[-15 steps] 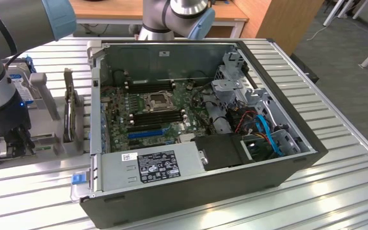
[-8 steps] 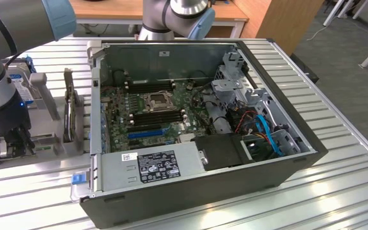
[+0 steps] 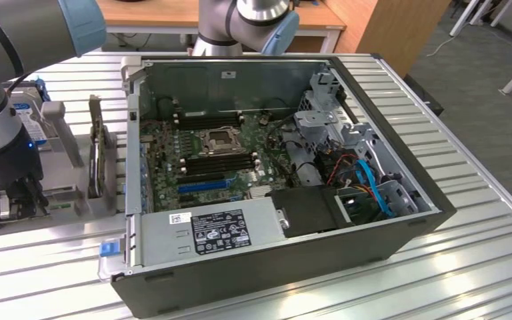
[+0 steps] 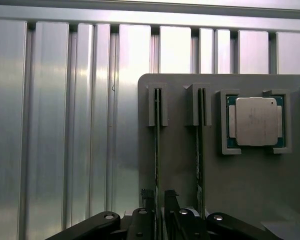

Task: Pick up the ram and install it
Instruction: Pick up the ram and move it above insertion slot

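The pincer (image 4: 159, 194) hangs low over a grey fixture (image 4: 180, 160) that rests on a ribbed metal table (image 4: 65, 125). Its jaws stand narrowly apart, open, and astride 1 ram (image 4: 158, 150), a thin green stick held on edge in a slot of the fixture. The stick's near end runs into the gap between the 2 fingers (image 4: 171, 200). A sliver of space shows on one side of the board, so nothing is clamped and the ram is still seated.

Just beside the pincer, parallel to the first stick, a 2nd ram stick (image 4: 200, 150) stands in its own slot, outside the jaws. Further off on that same side, a square silver processor chip (image 4: 253, 121) lies flat in a pocket of the fixture.

Well away from the pincer, toward the exterior view's right, an open computer case (image 3: 283, 273) lies on its side. Its motherboard (image 3: 163, 143) faces up, with long black memory slots (image 3: 221, 163) near the middle. A power supply (image 3: 211, 230) sits at the near edge.
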Motion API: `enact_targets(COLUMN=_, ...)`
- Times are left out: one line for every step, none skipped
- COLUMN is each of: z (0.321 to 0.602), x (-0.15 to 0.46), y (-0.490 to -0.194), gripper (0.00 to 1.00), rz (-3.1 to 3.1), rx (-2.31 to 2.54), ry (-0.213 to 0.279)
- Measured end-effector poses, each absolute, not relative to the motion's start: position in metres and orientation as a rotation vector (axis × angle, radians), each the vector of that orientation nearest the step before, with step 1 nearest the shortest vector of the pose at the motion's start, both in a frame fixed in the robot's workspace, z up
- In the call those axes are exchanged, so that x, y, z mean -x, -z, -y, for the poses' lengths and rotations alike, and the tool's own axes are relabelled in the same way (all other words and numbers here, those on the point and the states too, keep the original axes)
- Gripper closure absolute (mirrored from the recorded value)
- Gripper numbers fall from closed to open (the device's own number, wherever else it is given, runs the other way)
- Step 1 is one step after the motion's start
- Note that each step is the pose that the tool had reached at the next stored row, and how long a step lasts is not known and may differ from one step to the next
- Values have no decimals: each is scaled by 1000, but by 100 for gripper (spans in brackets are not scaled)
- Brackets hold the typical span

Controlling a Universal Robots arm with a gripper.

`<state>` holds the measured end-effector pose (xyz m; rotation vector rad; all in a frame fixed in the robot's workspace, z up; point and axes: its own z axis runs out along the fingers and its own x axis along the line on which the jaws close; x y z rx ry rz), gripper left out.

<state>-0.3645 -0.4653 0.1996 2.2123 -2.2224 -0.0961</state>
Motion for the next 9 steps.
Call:
enact_targets(z=465, x=365, y=-200, gripper=77, rz=2223, rx=-2212, ry=96)
enact_targets(z=465, x=365, y=-200, gripper=77, rz=2222, rx=-2212, ry=96)
enact_targets(z=465, x=365, y=-200, gripper=77, rz=2222, rx=-2212, ry=96)
enact_targets(z=465, x=365, y=-200, gripper=77, rz=2222, rx=-2212, ry=96)
enact_targets(z=465, x=365, y=-200, gripper=79, rz=2222, rx=-2212, ry=96)
enact_targets(z=465, x=365, y=-200, gripper=79, rz=2222, rx=-2212, ry=96)
enact_targets(z=465, x=365, y=-200, gripper=86, rz=2222, rx=-2212, ry=96)
enact_targets(z=465, x=365, y=-200, gripper=86, rz=2222, rx=-2212, ry=96)
enact_targets(z=465, x=365, y=-200, gripper=86, rz=2222, rx=-2212, ry=96)
